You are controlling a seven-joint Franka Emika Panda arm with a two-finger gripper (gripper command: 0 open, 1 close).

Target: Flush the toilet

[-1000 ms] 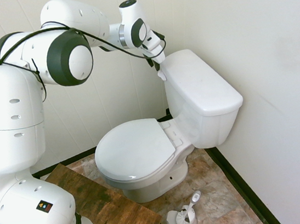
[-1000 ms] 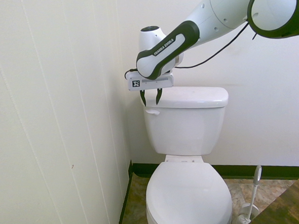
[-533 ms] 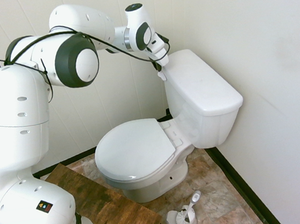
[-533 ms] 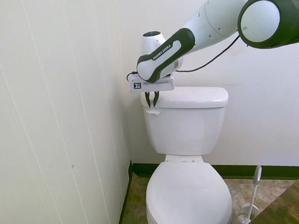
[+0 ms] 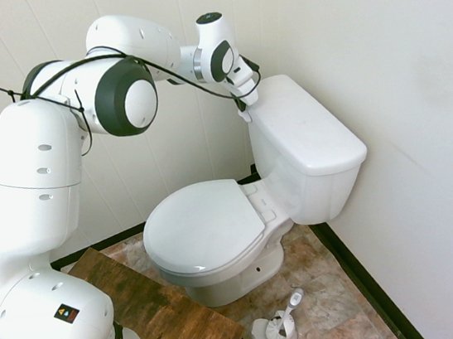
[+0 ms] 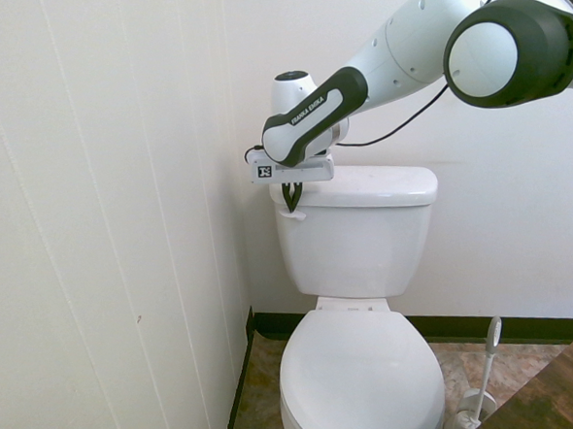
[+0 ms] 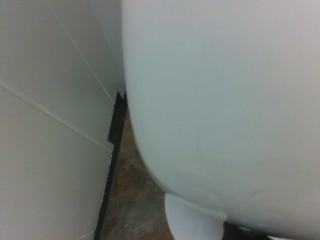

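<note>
The toilet (image 5: pixel 209 226) is glossy white, its oval seat lid down and its boxy tank (image 5: pixel 306 138) against the wall. The small white flush lever (image 5: pixel 245 116) sits on the tank's front corner nearest the panelled wall. My gripper (image 5: pixel 241 106) points down right above that lever, fingers together, tips at or just touching it. In the second exterior view the gripper (image 6: pixel 291 203) hangs in front of the tank (image 6: pixel 356 239) lid's edge, with the lever (image 6: pixel 295 215) directly under the tips. The tank lid (image 7: pixel 225 100) fills the right of the wrist view, with a white rounded piece (image 7: pixel 192 222) below it.
A panelled wall (image 6: pixel 103 235) stands close beside the tank and the gripper. A small white toilet-brush holder (image 5: pixel 277 330) stands on the floor next to the bowl. A dark wooden surface (image 5: pixel 162 312) lies near the arm's base.
The gripper's fingers, apart one second ago, have come together. The wrist has moved slightly toward the tank and down onto the lever.
</note>
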